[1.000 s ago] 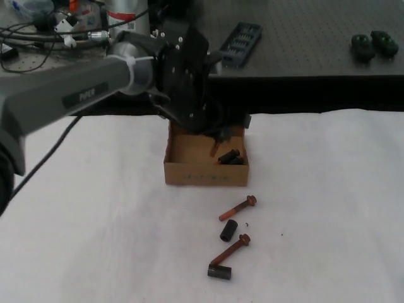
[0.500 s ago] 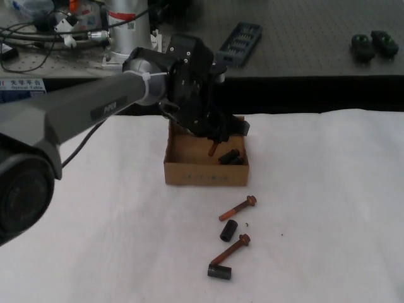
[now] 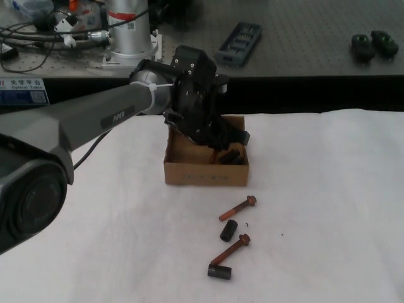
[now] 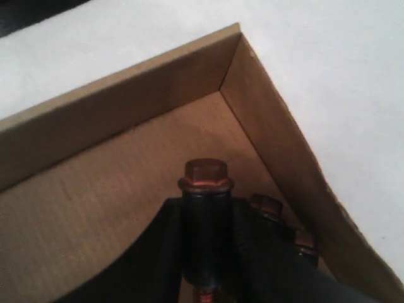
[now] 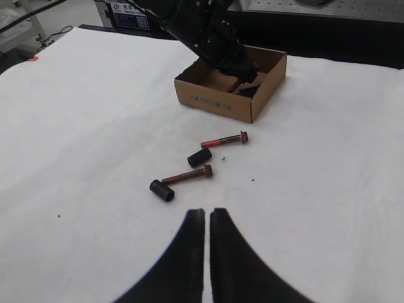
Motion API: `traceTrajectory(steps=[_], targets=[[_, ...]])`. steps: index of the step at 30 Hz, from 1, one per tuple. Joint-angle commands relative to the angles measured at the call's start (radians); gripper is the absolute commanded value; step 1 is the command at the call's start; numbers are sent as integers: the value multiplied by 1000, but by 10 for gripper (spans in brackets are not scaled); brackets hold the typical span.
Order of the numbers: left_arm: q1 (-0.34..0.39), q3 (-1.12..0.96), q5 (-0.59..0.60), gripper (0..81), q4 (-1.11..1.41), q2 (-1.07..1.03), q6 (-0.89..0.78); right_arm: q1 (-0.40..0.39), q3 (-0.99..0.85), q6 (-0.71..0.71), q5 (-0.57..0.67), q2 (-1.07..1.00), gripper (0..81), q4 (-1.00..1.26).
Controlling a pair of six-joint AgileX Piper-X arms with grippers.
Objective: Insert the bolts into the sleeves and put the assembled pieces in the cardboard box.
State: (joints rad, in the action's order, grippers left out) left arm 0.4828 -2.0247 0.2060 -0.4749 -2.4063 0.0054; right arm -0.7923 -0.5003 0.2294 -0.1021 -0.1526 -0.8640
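Left claw [image 4: 203, 249]: clamped on sleeved bolt [image 4: 205, 177], inside box [image 3: 205, 174].
Right claw [image 5: 206, 216]: fingers together, above cloth [image 5: 328, 189].

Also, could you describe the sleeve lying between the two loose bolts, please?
Find the cardboard box on the white cloth. In front of it lie a farther bolt and a nearer bolt. The short black sleeve lies between them; the other sleeve sits at the nearer bolt's tip.
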Motion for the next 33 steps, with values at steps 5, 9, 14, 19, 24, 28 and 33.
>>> traceTrajectory(steps=[5,9,14,19,24,28,33], targets=[[-3,-13,-27,104,-17,5,25,3,-2,2,8,9,29,0],[-3,-13,-39,104,-54,5,35,3,-2,2,8,9,29,0],[-3,-9,-37,104,-52,5,40,3,-2,2,8,9,29,0],[-3,-9,-37,184,-48,5,40,3,-2,24,8,9,29,0],[-3,-9,-37,373,-48,5,32,3,-2,32,8,9,29,0],[-3,-9,-37,356,-48,5,32,3,-2,32,8,9,29,0],[-3,-9,-37,329,-25,45,32,3,-2,32,8,9,29,0]])
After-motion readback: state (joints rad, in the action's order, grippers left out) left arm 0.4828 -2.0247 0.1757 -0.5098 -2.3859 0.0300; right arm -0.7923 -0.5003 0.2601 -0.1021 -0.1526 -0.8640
